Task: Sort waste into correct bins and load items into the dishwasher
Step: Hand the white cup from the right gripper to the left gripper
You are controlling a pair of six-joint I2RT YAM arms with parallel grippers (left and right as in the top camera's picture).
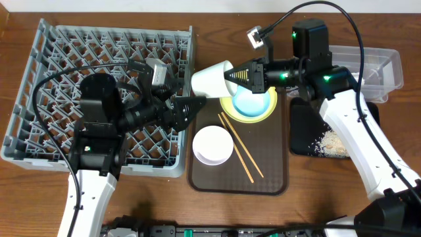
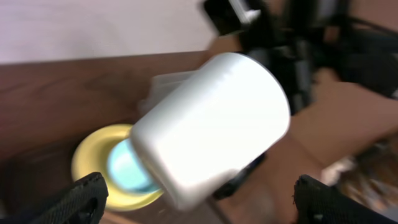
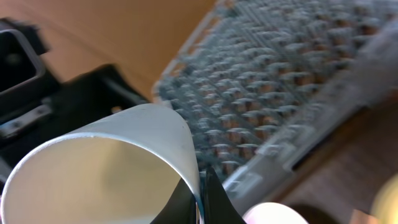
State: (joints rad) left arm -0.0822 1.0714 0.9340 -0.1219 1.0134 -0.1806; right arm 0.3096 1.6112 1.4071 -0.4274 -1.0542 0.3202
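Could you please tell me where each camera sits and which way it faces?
Overhead: above the table, looking down at the dish rack; left arm and right arm show.
Left wrist: on the left arm, facing the white cup; the open left gripper frames it.
Right wrist: behind the right gripper, which pinches the cup's rim, facing the rack.
All three share the cup.

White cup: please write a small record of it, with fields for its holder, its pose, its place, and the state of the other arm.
object: small white cup
holder: right jaws, shut on its rim
pose: on its side, mouth toward the right arm
place: between the dish rack and the yellow plate
other arm: left jaws open wide, close to the cup, not gripping it
loaded in rack: not yet
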